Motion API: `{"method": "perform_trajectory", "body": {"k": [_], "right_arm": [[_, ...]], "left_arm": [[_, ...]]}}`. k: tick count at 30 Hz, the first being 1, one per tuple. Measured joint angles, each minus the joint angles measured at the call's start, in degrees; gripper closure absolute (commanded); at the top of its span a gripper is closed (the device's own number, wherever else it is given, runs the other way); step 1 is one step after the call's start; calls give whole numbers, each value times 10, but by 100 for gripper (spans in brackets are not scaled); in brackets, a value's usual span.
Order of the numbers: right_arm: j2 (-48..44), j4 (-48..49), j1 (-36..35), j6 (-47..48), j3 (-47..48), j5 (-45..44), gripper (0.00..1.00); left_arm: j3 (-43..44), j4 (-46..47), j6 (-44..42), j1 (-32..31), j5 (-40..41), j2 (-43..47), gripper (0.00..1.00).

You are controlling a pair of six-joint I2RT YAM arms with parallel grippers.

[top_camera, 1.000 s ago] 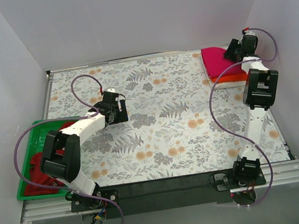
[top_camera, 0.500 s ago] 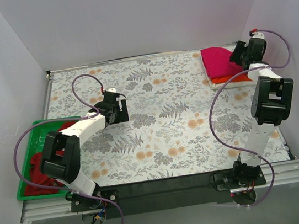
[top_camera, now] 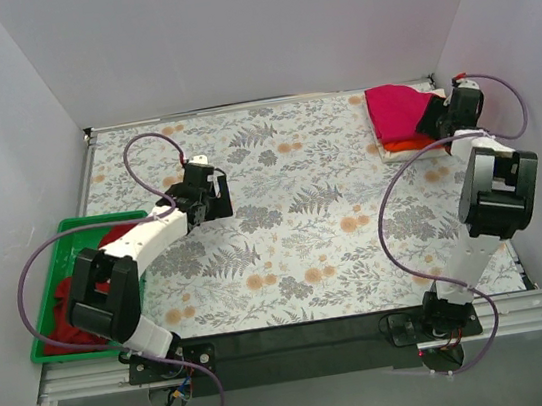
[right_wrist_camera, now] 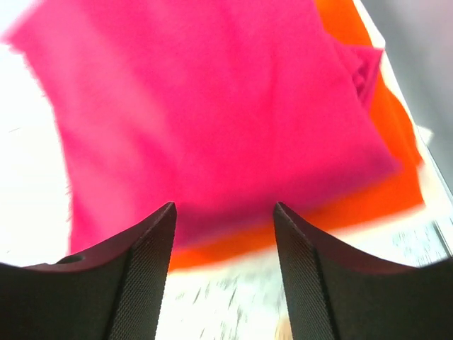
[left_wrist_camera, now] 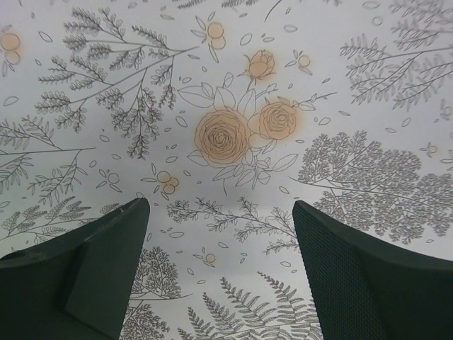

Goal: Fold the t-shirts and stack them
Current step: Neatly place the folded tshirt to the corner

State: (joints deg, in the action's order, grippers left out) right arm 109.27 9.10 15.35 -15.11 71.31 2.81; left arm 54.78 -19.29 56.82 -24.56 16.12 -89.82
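Note:
A folded magenta-pink t-shirt (top_camera: 395, 113) lies on top of an orange-red t-shirt (top_camera: 406, 145) and a white one (top_camera: 408, 154) in a stack at the table's back right. The right wrist view shows the magenta shirt (right_wrist_camera: 212, 113) over the orange-red one (right_wrist_camera: 368, 191). My right gripper (top_camera: 438, 119) is open and empty at the stack's right edge (right_wrist_camera: 225, 212). A darker red t-shirt (top_camera: 70, 297) lies crumpled in the green tray (top_camera: 44, 348). My left gripper (top_camera: 213, 203) is open and empty above the floral cloth (left_wrist_camera: 219, 212).
The floral tablecloth (top_camera: 305, 228) covers the table. Grey walls close in the left, back and right sides. The green tray sits at the front left edge. The right arm's cable (top_camera: 394, 216) loops over the right part of the table.
My right gripper has moved up and slightly toward the front, still at the stack's right edge. The left arm has shifted slightly.

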Motion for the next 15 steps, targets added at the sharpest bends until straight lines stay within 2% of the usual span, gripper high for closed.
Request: {"method": "perform_trajectory", "body": {"k": [5, 15], "right_arm": [[-135, -71, -1, 1, -24, 19, 43], [-500, -199, -12, 0, -88, 24, 31]], "left_arm": [[0, 1, 2, 0, 3, 66, 21], [50, -57, 20, 0, 38, 229, 15]]}}
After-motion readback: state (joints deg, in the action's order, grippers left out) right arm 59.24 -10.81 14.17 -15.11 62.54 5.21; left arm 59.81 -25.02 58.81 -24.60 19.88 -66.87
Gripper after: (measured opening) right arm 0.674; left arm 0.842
